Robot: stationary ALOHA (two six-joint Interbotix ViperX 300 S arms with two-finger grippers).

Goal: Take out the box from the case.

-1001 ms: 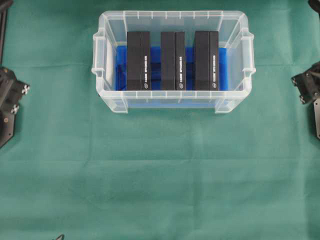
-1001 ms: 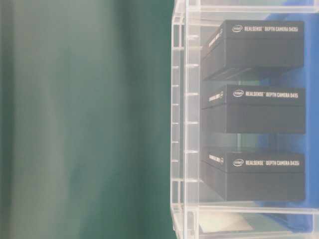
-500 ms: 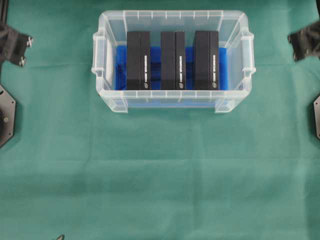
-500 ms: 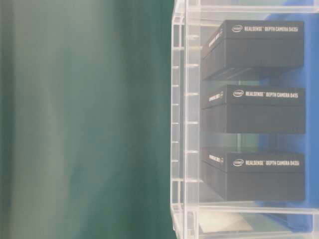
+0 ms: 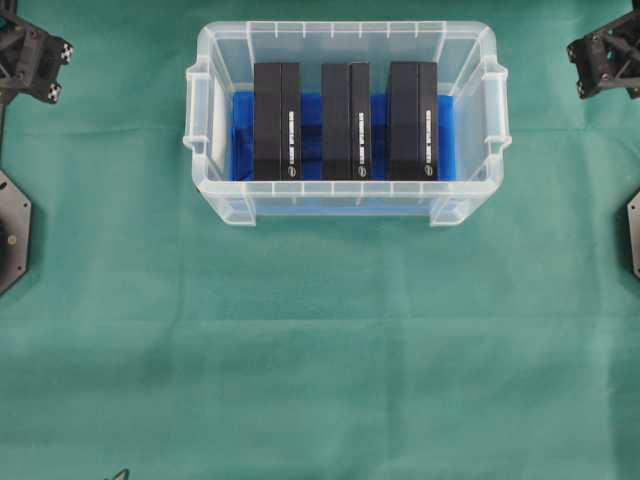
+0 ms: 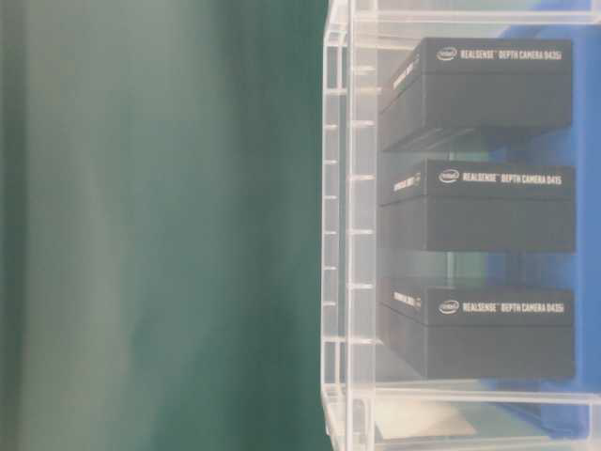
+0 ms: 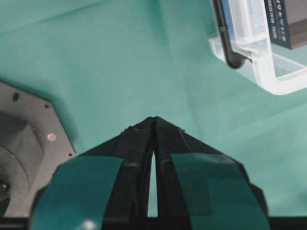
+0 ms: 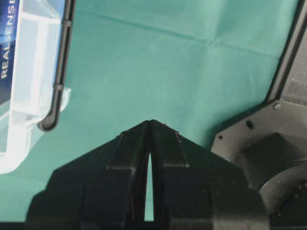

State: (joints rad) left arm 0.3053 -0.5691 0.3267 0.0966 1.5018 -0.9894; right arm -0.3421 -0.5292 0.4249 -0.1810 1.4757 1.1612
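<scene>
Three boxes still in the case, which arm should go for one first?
Little between them: left hand and right hand are both shut, empty, and flank the case evenly. Left for the left box, right for the right box.

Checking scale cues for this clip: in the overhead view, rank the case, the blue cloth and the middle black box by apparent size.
1. The case, largest.
2. The blue cloth, lining its bottom.
3. The middle black box, smallest; it looks about as wide as its two neighbours.
</scene>
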